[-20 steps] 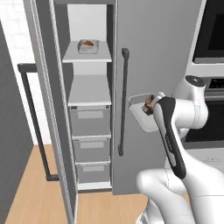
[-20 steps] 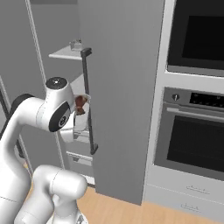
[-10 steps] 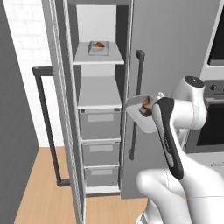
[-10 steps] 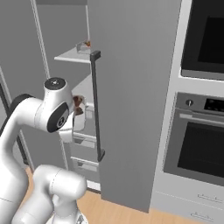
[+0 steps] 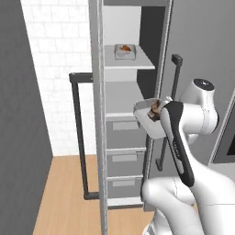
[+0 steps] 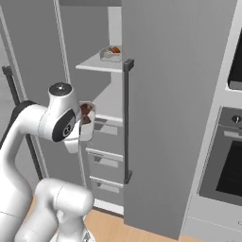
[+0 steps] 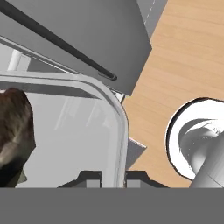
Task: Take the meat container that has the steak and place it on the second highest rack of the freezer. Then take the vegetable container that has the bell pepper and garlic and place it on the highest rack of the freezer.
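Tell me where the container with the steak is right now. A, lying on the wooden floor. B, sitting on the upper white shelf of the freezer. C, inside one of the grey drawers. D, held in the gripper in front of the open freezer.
D: the gripper is shut on the rim of the meat container, with the steak in it, carried in front of the open freezer.

You saw the gripper (image 7: pixel 113 178) pinched shut on the rim of the clear meat container (image 7: pixel 78 131), the steak (image 7: pixel 15 131) lying at its left. Beyond it ran a grey freezer door (image 7: pixel 87 30) with its dark bar handle (image 7: pixel 57 41), above the wooden floor (image 7: pixel 188 57).
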Controlling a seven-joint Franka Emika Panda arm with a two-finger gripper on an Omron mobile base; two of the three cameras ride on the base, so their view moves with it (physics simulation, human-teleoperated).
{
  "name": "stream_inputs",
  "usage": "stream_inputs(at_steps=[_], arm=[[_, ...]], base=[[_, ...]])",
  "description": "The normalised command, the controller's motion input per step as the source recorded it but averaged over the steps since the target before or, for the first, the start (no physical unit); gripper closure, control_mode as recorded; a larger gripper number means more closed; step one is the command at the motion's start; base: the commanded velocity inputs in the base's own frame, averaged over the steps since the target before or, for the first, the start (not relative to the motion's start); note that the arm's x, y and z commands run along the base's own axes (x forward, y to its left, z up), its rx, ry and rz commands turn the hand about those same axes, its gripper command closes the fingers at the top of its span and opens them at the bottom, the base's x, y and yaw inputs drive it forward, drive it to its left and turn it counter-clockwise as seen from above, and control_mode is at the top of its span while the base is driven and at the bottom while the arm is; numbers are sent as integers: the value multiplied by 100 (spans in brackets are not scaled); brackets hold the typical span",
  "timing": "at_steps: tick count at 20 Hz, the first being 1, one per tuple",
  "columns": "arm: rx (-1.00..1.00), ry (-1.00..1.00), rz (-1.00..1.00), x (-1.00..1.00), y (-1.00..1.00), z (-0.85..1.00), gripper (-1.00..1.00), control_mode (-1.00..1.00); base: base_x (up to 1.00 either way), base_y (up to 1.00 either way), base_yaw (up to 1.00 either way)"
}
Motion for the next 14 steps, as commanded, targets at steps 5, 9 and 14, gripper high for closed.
stream_inputs(at_steps=[5,9,14], arm=[[0,0,0,0,0,0,100,100],[0,0,0,0,0,0,100,100],[0,0,0,0,0,0,100,100]], base=[[39,-3,-3],[45,9,-4],[34,15,-8]])
